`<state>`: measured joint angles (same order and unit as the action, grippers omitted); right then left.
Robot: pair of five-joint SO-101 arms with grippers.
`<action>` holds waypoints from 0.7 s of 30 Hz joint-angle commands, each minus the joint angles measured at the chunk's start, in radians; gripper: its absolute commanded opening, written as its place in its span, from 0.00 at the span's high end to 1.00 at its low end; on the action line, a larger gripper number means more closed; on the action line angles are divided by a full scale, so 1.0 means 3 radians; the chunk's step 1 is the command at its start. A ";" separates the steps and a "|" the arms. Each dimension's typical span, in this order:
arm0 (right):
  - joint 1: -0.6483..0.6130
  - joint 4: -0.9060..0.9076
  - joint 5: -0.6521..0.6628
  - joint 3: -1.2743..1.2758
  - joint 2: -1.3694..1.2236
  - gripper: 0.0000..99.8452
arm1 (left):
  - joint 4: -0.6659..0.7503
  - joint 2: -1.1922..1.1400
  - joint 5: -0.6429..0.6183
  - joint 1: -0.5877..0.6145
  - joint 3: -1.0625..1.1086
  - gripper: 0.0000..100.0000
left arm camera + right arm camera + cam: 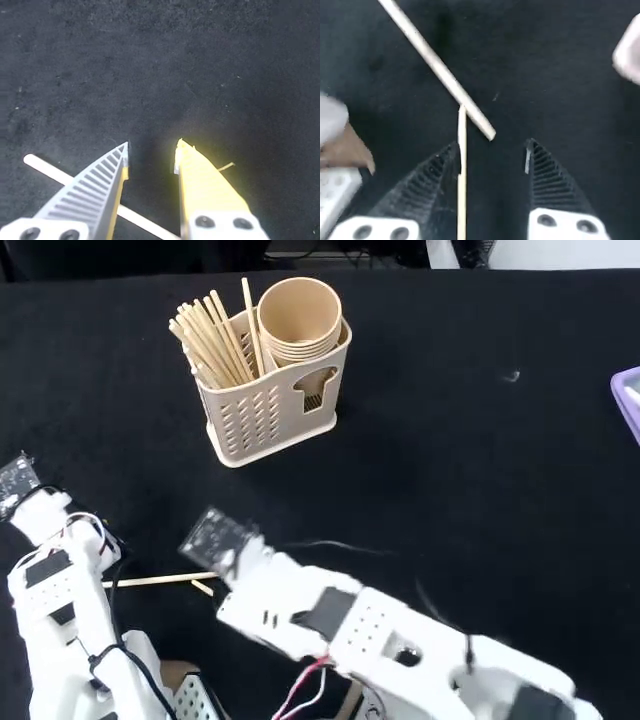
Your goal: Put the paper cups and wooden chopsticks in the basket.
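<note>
The beige basket (275, 405) stands at the back of the black table, holding several wooden chopsticks (215, 340) and a stack of paper cups (300, 315). A loose chopstick (160, 580) lies near the front, between my two arms. My left gripper (151, 150) hovers open over the cloth, and a chopstick (47, 170) runs under its grey finger. My right gripper (491, 150) is open too. One chopstick (461, 170) lies along the inner edge of one finger (427, 185), and a second chopstick (437, 67) crosses at a slant just beyond the tips.
The left arm (60, 590) and the right arm (330, 615) crowd the front of the table. A purple object (628, 400) sits at the right edge. A brown piece (180, 675) and a perforated white part lie at the front between the arms.
</note>
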<state>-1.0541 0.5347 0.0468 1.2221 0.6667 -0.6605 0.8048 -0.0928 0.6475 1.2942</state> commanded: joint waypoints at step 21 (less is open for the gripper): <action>-0.0092 0.0777 0.1340 -0.2043 -0.2555 0.99 | 0.0056 0.0066 -0.0706 0.1112 -0.0161 0.84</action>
<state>-1.1093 0.7219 0.3552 0.6529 -0.0882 -0.6605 0.8048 -0.2938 0.9728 1.2942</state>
